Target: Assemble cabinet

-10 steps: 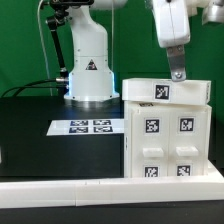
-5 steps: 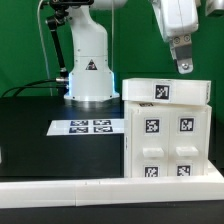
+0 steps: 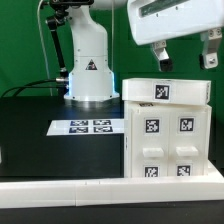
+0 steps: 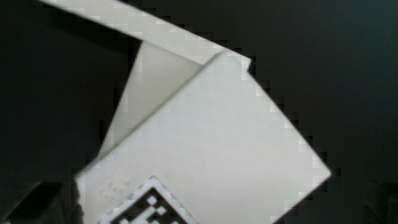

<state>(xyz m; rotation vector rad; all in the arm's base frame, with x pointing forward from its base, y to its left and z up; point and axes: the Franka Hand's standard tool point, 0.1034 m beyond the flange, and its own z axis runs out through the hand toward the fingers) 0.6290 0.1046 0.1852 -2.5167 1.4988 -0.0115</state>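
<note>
1. A black table (image 3: 40, 135) fills the exterior view, with a white rail (image 3: 60, 188) along its near edge and a green wall (image 3: 25, 45) behind.
2. The marker board (image 3: 88, 126) lies flat at mid-table, in front of the white robot base (image 3: 88, 65) with its triangular warning sticker.
3. The cabinet (image 3: 168, 135) stands on the exterior view's right, near the front rail, its tagged panels facing the camera.
4. The gripper (image 3: 185, 58) hangs above the cabinet's top panel, apart from it, fingers spread wide with nothing between them.
5. Only the exterior view shows the room and base; the wrist view shows just angled white cabinet panels (image 4: 205, 140) with a tag corner (image 4: 151, 205) against black.
</note>
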